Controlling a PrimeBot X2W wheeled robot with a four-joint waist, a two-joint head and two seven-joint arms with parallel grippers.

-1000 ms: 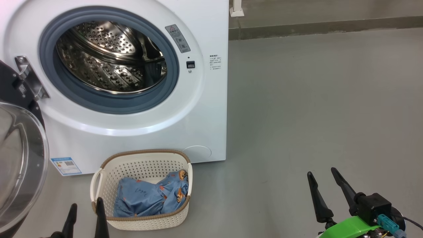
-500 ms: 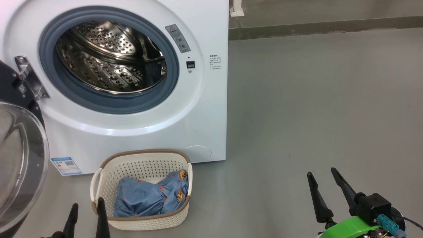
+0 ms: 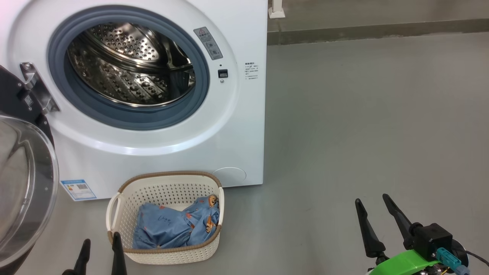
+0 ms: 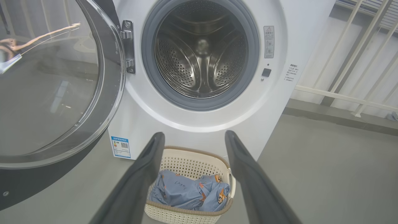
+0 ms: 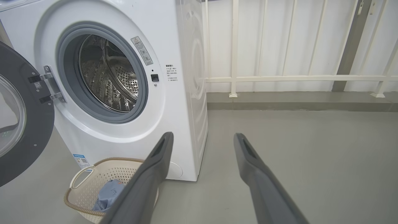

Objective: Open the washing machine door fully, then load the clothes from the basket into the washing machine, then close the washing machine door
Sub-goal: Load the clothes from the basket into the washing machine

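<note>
Only the view nudged — one basket (image 3: pixel 172 256), one clothes heap (image 3: pixel 172 229); left end effector (image 3: pixel 101 238) and right end effector (image 3: pixel 371 198) released.

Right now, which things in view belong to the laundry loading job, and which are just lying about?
Part of the job:
washing machine
washing machine door, swung open
basket
clothes, in the basket

Just there:
energy label on the machine's front
white railing behind

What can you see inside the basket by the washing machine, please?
Crumpled light-blue clothes with orange cartoon prints lie in the basket; anything beneath them is hidden.
</note>
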